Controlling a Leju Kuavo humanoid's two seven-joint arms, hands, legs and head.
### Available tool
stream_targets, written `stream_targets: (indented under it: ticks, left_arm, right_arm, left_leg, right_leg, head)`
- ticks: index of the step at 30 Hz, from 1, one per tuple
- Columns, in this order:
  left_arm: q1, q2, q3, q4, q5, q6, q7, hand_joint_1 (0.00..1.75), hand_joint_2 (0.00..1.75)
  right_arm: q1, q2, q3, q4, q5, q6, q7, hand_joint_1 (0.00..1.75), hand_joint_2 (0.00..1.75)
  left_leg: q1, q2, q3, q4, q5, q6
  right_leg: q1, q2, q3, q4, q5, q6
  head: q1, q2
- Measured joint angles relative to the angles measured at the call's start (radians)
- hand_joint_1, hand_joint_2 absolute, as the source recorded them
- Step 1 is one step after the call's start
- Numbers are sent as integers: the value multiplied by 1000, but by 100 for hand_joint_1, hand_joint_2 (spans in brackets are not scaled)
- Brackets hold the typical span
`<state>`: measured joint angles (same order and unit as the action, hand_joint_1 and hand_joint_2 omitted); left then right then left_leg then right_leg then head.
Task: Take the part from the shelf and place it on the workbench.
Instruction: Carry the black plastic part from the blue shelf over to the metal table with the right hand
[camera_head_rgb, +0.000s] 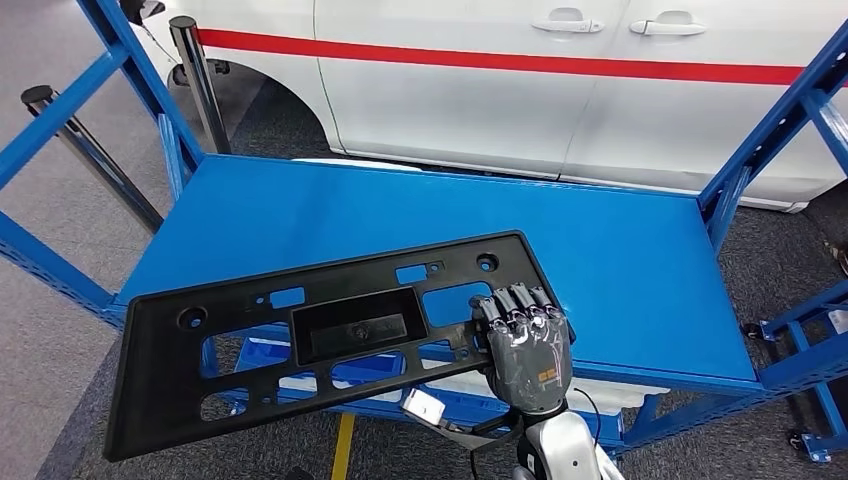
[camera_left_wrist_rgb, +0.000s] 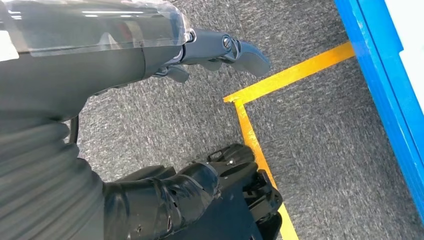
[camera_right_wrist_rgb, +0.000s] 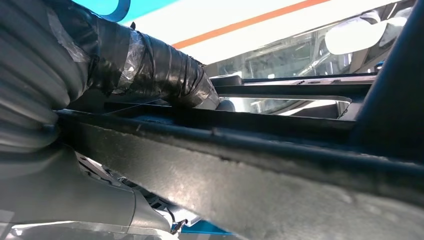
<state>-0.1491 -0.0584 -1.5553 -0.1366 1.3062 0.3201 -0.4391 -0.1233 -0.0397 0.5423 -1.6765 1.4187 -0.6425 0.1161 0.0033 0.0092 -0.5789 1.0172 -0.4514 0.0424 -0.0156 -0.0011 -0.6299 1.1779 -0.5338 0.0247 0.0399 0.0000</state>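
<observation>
Blue workbench (camera_head_rgb: 620, 260) bare, right hand (camera_head_rgb: 525, 345) grasping black part (camera_head_rgb: 330, 330) overhanging near edge, left hand (camera_left_wrist_rgb: 165, 55) released

right arm comes up from the lower edge of the head view, silver forearm near vertical, wrist straight. right hand (camera_head_rgb: 524, 345) back toward the camera, fingers (camera_head_rgb: 516, 304) pointing up and curled over the near right edge of the black part (camera_head_rgb: 330, 335), gripping it. in the right wrist view the taped dark thumb lies across the top of the part's rim, finger side below it, so the rim sits pinched between them.

left arm hangs down. left hand (camera_left_wrist_rgb: 150, 200) in its wrist view holds nothing; fingers (camera_left_wrist_rgb: 235, 50) extended, well apart from the taped dark thumb.
</observation>
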Motion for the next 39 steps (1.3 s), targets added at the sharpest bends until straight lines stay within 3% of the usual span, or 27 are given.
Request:
stream_targets:
  ticks: [2, 6, 8, 10, 12, 13, 14, 16, 18, 21, 22, 24, 26, 27, 28, 30, 32, 33, 36, 37, 39]
  left_arm:
    - [-1, -1, 0, 0, -1, 0, 0, 0, 175]
    - [-1, -1, 0, 0, -3, 0, 1, 0, 175]
    - [-1, 0, 0, 0, -4, 1, 3, 0, 175]
    - [-2, -1, 0, 0, -7, 3, 5, 0, 175]
    - [-2, -1, 0, 0, -10, 6, 7, 0, 175]
    - [-2, -1, 0, 0, -11, 7, 8, 0, 175]
    - [-3, -1, 0, 0, -12, 8, 8, 0, 175]
    - [-6, 0, 0, 0, -13, 9, 9, 0, 175]
    - [-11, 0, 0, 0, -14, 10, 9, 0, 175]
    - [-12, 0, 0, 0, -14, 11, 10, 0, 175]
    - [-12, 0, 0, 0, -14, 11, 10, 0, 175]
    - [-15, -1, 0, 0, -14, 11, 11, 0, 175]
    - [-16, -1, 0, 0, -15, 10, 11, 0, 175]
    - [-15, -2, 0, 0, -16, 9, 11, 0, 175]
    - [-15, -2, 0, 0, -17, 9, 11, 0, 175]
    - [-15, -3, 0, 0, -20, 9, 12, 0, 175]
    - [-16, -4, 0, 0, -20, 9, 12, 0, 175]
    - [-16, -5, 0, 0, -21, 9, 12, 0, 175]
    - [-16, -5, 0, 0, -22, 10, 12, 0, 175]
    - [-15, -5, 0, 0, -22, 10, 12, 0, 175]
    - [-15, -5, 0, 0, -23, 11, 12, 0, 175]
  right_arm:
    - [-1, 0, 0, 0, 0, 0, 0, 175, 175]
    - [-2, 1, -3, 0, 0, 0, 0, 175, 175]
    - [-5, 4, -4, 0, 1, 0, 0, 175, 175]
    - [-7, 7, -4, 0, 1, 0, 0, 175, 175]
    - [-8, 8, -4, 0, 1, 0, 0, 175, 175]
    - [-9, 8, -4, 0, 1, 0, 0, 175, 175]
    - [-10, 8, -4, 0, 1, 0, 0, 175, 175]
    - [-13, 9, -4, 0, 1, 0, 0, 175, 175]
    - [-16, 11, -4, 0, 1, 0, 0, 175, 175]
    - [-18, 13, -4, 0, 1, 0, -1, 175, 175]
    - [-19, 13, -4, 0, 0, 1, -2, 175, 175]
    - [-21, 13, -4, 0, -4, 2, -4, 175, 175]
    - [-23, 13, -4, 1, -7, 3, -6, 175, 175]
    - [-24, 13, -4, 1, -7, 3, -8, 175, 175]
    - [-24, 13, -4, 2, -8, 3, -9, 175, 175]
    - [-26, 13, -4, 2, -9, 3, -12, 175, 175]
    - [-31, 13, -4, 2, -9, 3, -12, 175, 175]
    - [-33, 13, -4, 2, -9, 3, -12, 175, 175]
    - [-36, 13, -4, 2, -13, 4, -13, 175, 175]
    - [-37, 13, -4, 1, -14, 5, -14, 175, 175]
    - [-39, 13, -4, 1, -16, 6, -16, 175, 175]
  left_leg:
    - [-4, -1, -11, 15, -2, -8]
    - [-4, -3, -23, 23, 4, -32]
    - [-1, -4, -42, 70, -38, -43]
    - [3, -5, -85, 185, -116, -55]
    - [6, -5, -110, 277, -159, -59]
    - [6, -5, -99, 274, -153, -58]
    - [6, -5, -67, 230, -132, -54]
    - [1, -5, 22, 87, -85, -38]
    - [-7, -4, 67, 1, -64, -24]
    - [-10, -2, 64, -18, -44, -12]
    - [-7, -1, 62, -26, -32, -7]
    - [-1, 2, 51, -39, -8, 3]
    - [-2, 3, 26, -35, 7, 6]
    - [-2, 4, 13, -30, 12, 5]
    - [-1, 4, 1, -24, 17, 3]
    - [2, 4, -21, -8, 22, -2]
    - [2, 3, -39, 9, 25, -11]
    - [1, 2, -44, 16, 27, -16]
    - [1, 0, -54, 24, 36, -33]
    - [2, 0, -60, 32, 27, -39]
    - [6, -2, -84, 96, -35, -49]
  right_leg:
    - [2, 0, 53, -101, 29, -10]
    - [6, 1, 50, -122, 46, -38]
    - [2, -1, 44, -128, 58, -52]
    - [2, -2, 31, -127, 68, -59]
    - [4, -3, 16, -125, 78, -60]
    - [5, -3, 9, -125, 83, -59]
    - [7, -3, 3, -124, 88, -58]
    - [10, -2, -4, -124, 98, -55]
    - [9, -2, -7, -126, 108, -45]
    - [5, -5, -9, -133, 121, -25]
    - [5, -4, -13, -126, 110, -19]
    - [4, -2, -38, -60, 42, -12]
    - [2, 0, -75, 60, -42, -6]
    - [1, 0, -82, 105, -61, -2]
    - [-1, 0, -72, 115, -59, 1]
    - [-6, -1, 2, 29, -17, 6]
    - [-5, 0, 75, -82, 7, 1]
    - [-3, 1, 89, -110, 10, -5]
    - [0, 4, 79, -121, 19, -29]
    - [-1, 4, 74, -122, 26, -38]
    - [-4, 2, 58, -125, 42, -52]
  head:
    - [0, 0]
    - [0, 0]
    - [-1, 0]
    - [-2, 0]
    - [-2, 0]
    - [-2, 0]
    - [-2, 0]
    - [-2, 0]
    - [-1, 0]
    - [-1, 0]
    - [-1, 0]
    - [-1, 0]
    - [-1, 0]
    - [-1, 0]
    - [-1, 0]
    - [-1, 0]
    - [-1, 0]
    - [-1, 0]
    - [-1, 0]
    - [-1, 0]
    - [-2, 0]
